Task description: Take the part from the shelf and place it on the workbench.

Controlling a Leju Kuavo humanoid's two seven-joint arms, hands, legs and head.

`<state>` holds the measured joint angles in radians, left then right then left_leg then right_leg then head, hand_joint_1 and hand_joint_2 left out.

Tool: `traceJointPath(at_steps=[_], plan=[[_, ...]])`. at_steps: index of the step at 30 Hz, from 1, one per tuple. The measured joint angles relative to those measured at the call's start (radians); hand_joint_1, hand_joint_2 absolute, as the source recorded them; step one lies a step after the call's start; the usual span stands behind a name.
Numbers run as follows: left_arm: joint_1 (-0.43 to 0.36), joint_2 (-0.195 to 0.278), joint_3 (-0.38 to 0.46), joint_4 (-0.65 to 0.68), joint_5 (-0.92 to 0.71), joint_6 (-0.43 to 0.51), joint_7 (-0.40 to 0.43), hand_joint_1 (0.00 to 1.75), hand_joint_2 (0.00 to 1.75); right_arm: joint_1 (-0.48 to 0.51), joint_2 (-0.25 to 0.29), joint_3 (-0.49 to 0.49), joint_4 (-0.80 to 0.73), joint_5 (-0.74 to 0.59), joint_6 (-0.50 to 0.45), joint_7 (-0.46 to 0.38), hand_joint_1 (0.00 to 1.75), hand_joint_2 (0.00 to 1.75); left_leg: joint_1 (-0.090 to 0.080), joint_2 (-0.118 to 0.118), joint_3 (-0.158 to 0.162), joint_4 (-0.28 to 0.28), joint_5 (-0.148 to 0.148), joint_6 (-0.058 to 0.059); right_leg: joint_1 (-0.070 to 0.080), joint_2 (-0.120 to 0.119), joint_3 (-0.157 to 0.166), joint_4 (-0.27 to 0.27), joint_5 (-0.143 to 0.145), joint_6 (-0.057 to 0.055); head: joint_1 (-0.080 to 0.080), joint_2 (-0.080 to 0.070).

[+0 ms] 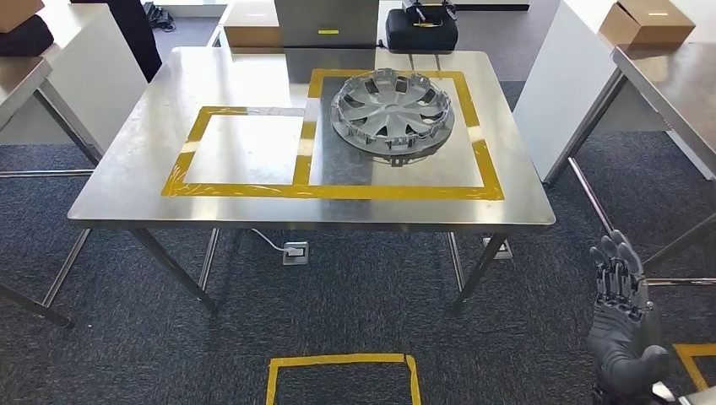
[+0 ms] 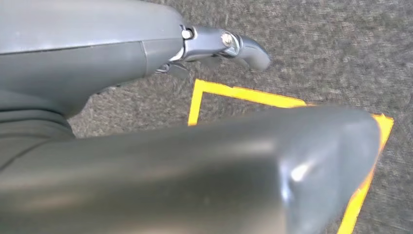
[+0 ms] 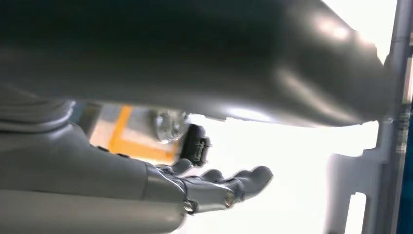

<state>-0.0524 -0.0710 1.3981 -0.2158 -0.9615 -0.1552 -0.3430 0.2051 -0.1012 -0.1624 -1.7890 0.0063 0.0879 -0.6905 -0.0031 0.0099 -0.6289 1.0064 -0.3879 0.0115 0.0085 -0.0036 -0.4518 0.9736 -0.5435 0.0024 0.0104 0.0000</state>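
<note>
The part, a silver wheel cover (image 1: 393,110), lies flat on the steel workbench (image 1: 127,169), inside the right-hand yellow-taped square. My right hand (image 1: 621,321) hangs low at the right, well short of the bench's front edge, with fingers (image 3: 219,185) stretched out and nothing in it. In the left wrist view my left hand (image 2: 204,112) is over the carpet; its thick thumb (image 2: 292,170) and dark fingers (image 2: 234,46) are apart and hold nothing.
A black case (image 1: 420,29) and a cardboard box (image 1: 253,25) stand behind the bench. More steel tables flank it at the left (image 1: 25,76) and right (image 1: 675,84). A yellow tape square (image 1: 342,375) marks the carpet before the bench.
</note>
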Motion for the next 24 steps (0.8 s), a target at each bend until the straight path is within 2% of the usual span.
traceJointPath(at_steps=[1, 2, 3, 5, 6, 7, 8, 9, 10, 11, 12, 13, 15, 16, 17, 18, 20, 21, 22, 23, 24], plan=[[0.001, 0.001, 0.0, 0.0, 0.0, 0.0, 0.001, 0.0, 0.0, -0.004, 0.01, -0.006, 0.03, 0.002, 0.012, 0.002, 0.0, 0.0, 0.001, -0.001, -0.006, 0.004, -0.006, -0.006, -0.002, -0.001, -0.008, -0.003, 0.012, -0.008, 0.001, 0.0], [0.002, 0.001, 0.0, 0.001, 0.0, 0.0, 0.0, 0.0, 0.0, -0.005, 0.02, -0.01, 0.057, 0.007, 0.019, 0.004, 0.0, 0.0, 0.002, -0.003, -0.016, 0.022, -0.031, -0.012, -0.005, -0.002, -0.02, -0.006, 0.025, -0.014, 0.0, 0.0], [0.003, 0.003, 0.0, 0.001, 0.0, 0.0, -0.002, 0.0, 0.0, -0.004, 0.032, -0.012, 0.084, 0.013, 0.023, 0.003, 0.0, 0.0, 0.003, -0.005, -0.03, 0.06, -0.075, -0.017, -0.009, -0.003, -0.033, -0.008, 0.038, -0.019, -0.002, 0.0], [0.006, 0.005, 0.0, 0.002, 0.0, 0.0, -0.006, 0.0, 0.0, 0.0, 0.053, -0.015, 0.136, 0.02, 0.028, 0.002, 0.0, 0.0, 0.006, -0.007, -0.06, 0.182, -0.176, -0.027, -0.01, -0.004, -0.064, -0.007, 0.062, -0.021, -0.007, 0.0], [0.008, 0.007, 0.0, 0.001, 0.0, -0.001, -0.009, 0.0, 0.0, 0.003, 0.063, -0.018, 0.161, 0.023, 0.03, 0.002, 0.0, 0.0, 0.007, -0.007, -0.068, 0.24, -0.201, -0.03, -0.011, -0.005, -0.08, -0.004, 0.073, -0.019, -0.008, 0.0], [0.01, 0.008, 0.0, 0.001, 0.0, -0.001, -0.01, 0.0, 0.0, 0.004, 0.073, -0.021, 0.186, 0.027, 0.034, 0.002, 0.0, 0.0, 0.008, -0.006, -0.063, 0.274, -0.201, -0.034, -0.012, -0.005, -0.096, -0.001, 0.084, -0.017, -0.008, 0.0], [0.012, 0.008, 0.0, 0.001, 0.001, -0.001, -0.012, 0.0, 0.0, 0.005, 0.082, -0.025, 0.211, 0.032, 0.038, 0.004, 0.0, 0.0, 0.01, -0.006, -0.043, 0.276, -0.179, -0.036, -0.013, -0.005, -0.113, 0.003, 0.093, -0.014, -0.009, 0.0], [0.014, 0.008, 0.0, 0.001, 0.001, -0.001, -0.012, 0.0, 0.0, 0.005, 0.09, -0.031, 0.235, 0.039, 0.041, 0.007, 0.0, 0.0, 0.012, -0.006, -0.004, 0.241, -0.151, -0.038, -0.015, -0.006, -0.13, 0.009, 0.103, -0.01, -0.01, 0.0], [0.014, 0.009, 0.0, 0.001, 0.002, -0.001, -0.012, 0.0, 0.0, 0.004, 0.098, -0.037, 0.258, 0.047, 0.042, 0.011, 0.0, 0.0, 0.014, -0.007, 0.049, 0.178, -0.135, -0.039, -0.016, -0.006, -0.146, 0.016, 0.111, -0.005, -0.011, 0.0], [0.013, 0.009, 0.0, 0.001, 0.002, -0.001, -0.012, 0.0, 0.0, 0.003, 0.104, -0.044, 0.277, 0.055, 0.043, 0.016, 0.0, 0.0, 0.015, -0.008, 0.102, 0.103, -0.136, -0.038, -0.017, -0.005, -0.158, 0.023, 0.118, 0.001, -0.012, 0.0], [0.013, 0.008, 0.0, 0.001, 0.002, -0.001, -0.012, 0.0, 0.0, 0.0, 0.108, -0.051, 0.296, 0.064, 0.043, 0.021, 0.0, 0.0, 0.014, -0.01, 0.141, 0.043, -0.146, -0.033, -0.016, -0.005, -0.166, 0.028, 0.125, 0.007, -0.012, 0.0], [0.012, 0.008, 0.0, 0.001, 0.002, 0.0, -0.012, 0.0, 0.0, -0.003, 0.113, -0.059, 0.316, 0.074, 0.042, 0.025, 0.0, 0.0, 0.012, -0.013, 0.161, 0.006, -0.159, -0.026, -0.015, -0.005, -0.169, 0.031, 0.132, 0.013, -0.012, 0.0], [0.014, 0.008, 0.0, 0.001, 0.001, 0.0, -0.011, 0.0, 0.0, -0.011, 0.121, -0.08, 0.36, 0.102, 0.04, 0.031, 0.0, 0.0, 0.009, -0.013, 0.155, -0.003, -0.156, -0.006, -0.015, -0.005, -0.172, 0.029, 0.146, 0.026, -0.01, 0.0], [0.014, 0.008, 0.0, 0.001, 0.0, 0.0, -0.011, 0.0, 0.0, -0.014, 0.125, -0.093, 0.384, 0.121, 0.034, 0.034, 0.0, 0.0, 0.01, -0.012, 0.148, -0.003, -0.149, 0.003, -0.016, -0.004, -0.176, 0.033, 0.141, 0.033, -0.01, 0.0], [0.014, 0.008, 0.0, 0.001, -0.001, 0.0, -0.011, 0.0, 0.0, -0.016, 0.128, -0.108, 0.412, 0.143, 0.027, 0.035, 0.0, 0.0, 0.01, -0.01, 0.139, -0.003, -0.139, 0.012, -0.018, -0.003, -0.184, 0.05, 0.119, 0.039, -0.009, 0.0], [0.014, 0.008, 0.0, 0.001, -0.002, 0.0, -0.01, 0.0, 0.0, -0.019, 0.131, -0.124, 0.44, 0.167, 0.015, 0.035, 0.0, 0.0, 0.011, -0.008, 0.127, -0.004, -0.129, 0.02, -0.019, -0.003, -0.197, 0.085, 0.08, 0.043, -0.007, 0.0], [0.014, 0.008, 0.0, 0.001, -0.003, 0.0, -0.01, 0.0, 0.0, -0.031, 0.137, -0.16, 0.505, 0.222, -0.017, 0.034, 0.0, 0.0, 0.009, -0.007, 0.1, -0.003, -0.107, 0.027, -0.02, -0.002, -0.232, 0.207, -0.021, 0.05, -0.004, 0.0], [0.014, 0.008, 0.001, 0.001, -0.003, 0.0, -0.009, 0.0, 0.0, -0.038, 0.139, -0.178, 0.543, 0.248, -0.032, 0.034, 0.0, 0.0, 0.006, -0.006, 0.086, -0.002, -0.096, 0.029, -0.019, -0.002, -0.244, 0.267, -0.053, 0.05, -0.003, 0.0], [0.015, 0.008, 0.001, 0.001, -0.004, 0.0, -0.007, 0.0, 0.0, -0.048, 0.141, -0.197, 0.584, 0.273, -0.044, 0.037, 0.0, 0.0, 0.004, -0.006, 0.071, -0.001, -0.085, 0.03, -0.019, -0.002, -0.243, 0.305, -0.062, 0.048, -0.002, 0.0], [0.014, 0.008, 0.001, 0.001, -0.004, 0.0, -0.005, 0.0, 0.0, -0.059, 0.141, -0.216, 0.631, 0.295, -0.052, 0.038, 0.0, 0.0, 0.001, -0.006, 0.058, 0.001, -0.075, 0.03, -0.017, -0.002, -0.226, 0.309, -0.049, 0.044, -0.002, 0.0], [0.014, 0.008, 0.001, 0.001, -0.005, 0.001, -0.003, 0.0, 0.0, -0.072, 0.142, -0.237, 0.682, 0.316, -0.059, 0.039, 0.0, 0.0, -0.003, -0.005, 0.046, 0.001, -0.065, 0.031, -0.014, -0.001, -0.19, 0.274, -0.024, 0.036, -0.002, 0.0]])
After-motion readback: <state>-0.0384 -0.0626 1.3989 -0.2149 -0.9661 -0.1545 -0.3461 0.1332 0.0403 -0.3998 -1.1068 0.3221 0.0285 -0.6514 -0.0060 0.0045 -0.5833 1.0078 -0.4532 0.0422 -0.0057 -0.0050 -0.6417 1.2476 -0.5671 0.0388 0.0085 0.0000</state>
